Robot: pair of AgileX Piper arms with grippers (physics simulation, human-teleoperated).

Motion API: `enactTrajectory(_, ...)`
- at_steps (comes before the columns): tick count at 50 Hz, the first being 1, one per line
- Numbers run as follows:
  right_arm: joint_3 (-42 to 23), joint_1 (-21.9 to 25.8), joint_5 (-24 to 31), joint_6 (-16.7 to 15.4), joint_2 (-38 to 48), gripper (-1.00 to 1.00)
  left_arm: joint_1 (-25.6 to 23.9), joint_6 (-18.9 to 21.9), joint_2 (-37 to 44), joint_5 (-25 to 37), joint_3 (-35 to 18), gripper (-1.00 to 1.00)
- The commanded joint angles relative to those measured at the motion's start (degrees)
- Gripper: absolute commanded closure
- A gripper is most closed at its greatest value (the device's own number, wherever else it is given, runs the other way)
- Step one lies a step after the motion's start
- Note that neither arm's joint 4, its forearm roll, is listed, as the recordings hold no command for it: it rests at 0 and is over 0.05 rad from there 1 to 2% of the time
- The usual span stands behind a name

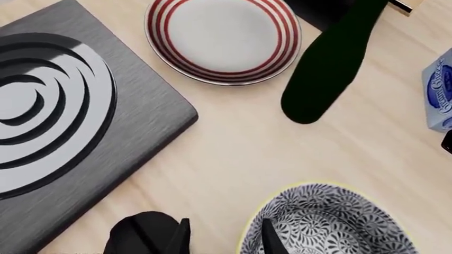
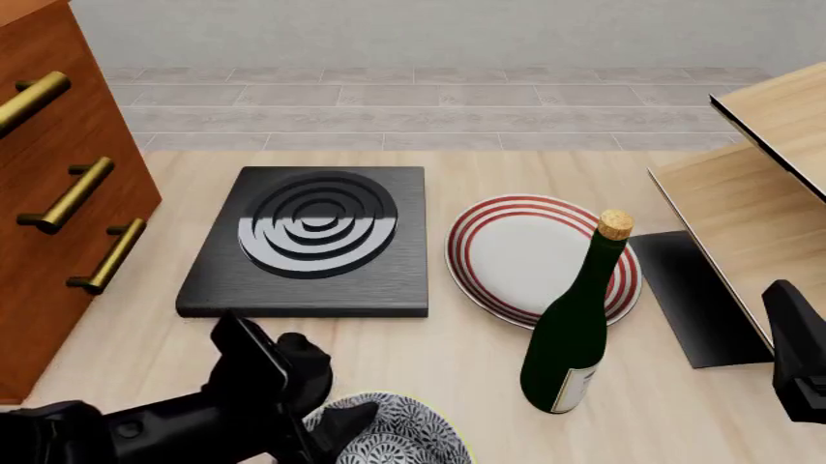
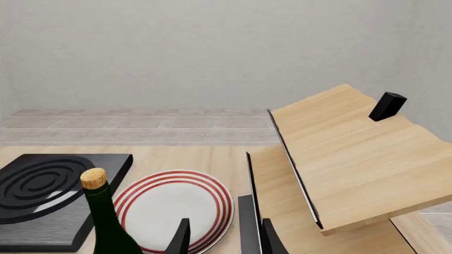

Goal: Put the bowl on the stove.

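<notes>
Pale wooden tabletop runs under both my arms, with a grey tiled floor and plain wall beyond. My left gripper hangs low with its fingers set wide, 1 finger outside the bowl and the other just over its yellowish rim, which I judge is the stance for pinching the wall. Nothing is held yet. Ahead of those fingers and off to the side lies the stove, bare and ready for the bowl. My right gripper idles apart, fingers open and empty, facing the plate. I count 1 bowl, 1 stove, 1 plate, 1 bottle.
</notes>
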Motion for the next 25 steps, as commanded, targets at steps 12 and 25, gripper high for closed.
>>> enactTrajectory(12, 0.0, 0.0, 0.0, 0.0, 0.0, -1.00, -1.4, -1.5, 8.0, -0.8, -2.8, -1.00)
enactTrajectory(25, 0.0, 0.0, 0.0, 0.0, 0.0, -1.00, -1.7, -0.4, 11.8, -2.5, -3.6, -1.00)
